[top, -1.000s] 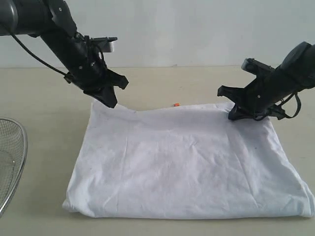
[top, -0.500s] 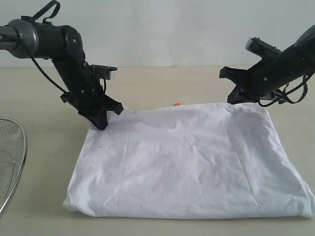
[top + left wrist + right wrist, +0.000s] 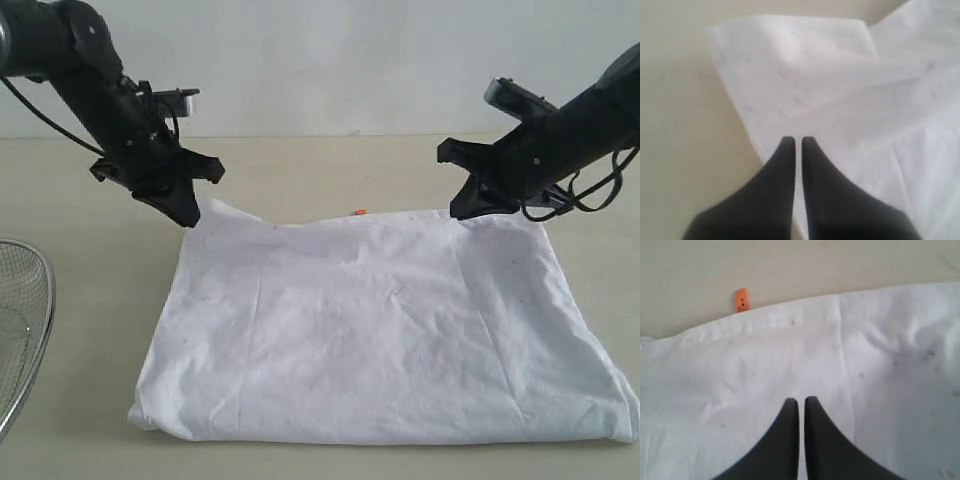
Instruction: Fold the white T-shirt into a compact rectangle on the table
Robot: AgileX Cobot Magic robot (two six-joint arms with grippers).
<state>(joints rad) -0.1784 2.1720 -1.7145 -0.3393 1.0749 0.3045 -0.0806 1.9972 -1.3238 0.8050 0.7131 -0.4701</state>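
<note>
Shirt (image 3: 380, 330) lies flat on the counter (image 3: 330, 170) as a wide folded rectangle, orange tag (image 3: 358, 212) at its far edge. Left claw (image 3: 187, 216) and right claw (image 3: 464, 210) hover just above the two far corners, jaws pressed together, holding nothing. Judged step: between folds; the next move calls for opening both claws and regripping an edge to fold the rectangle narrower.

Pretty bare setup tbh. Plain off-white wall (image 3: 330, 60) at the back, meeting a pale beige tabletop (image 3: 330, 165) in a straight line right across. The tabletop looks plain and even. Light's soft and even, shadows weak. A wire basket (image 3: 20, 330) pokes in at the left edge.
</note>
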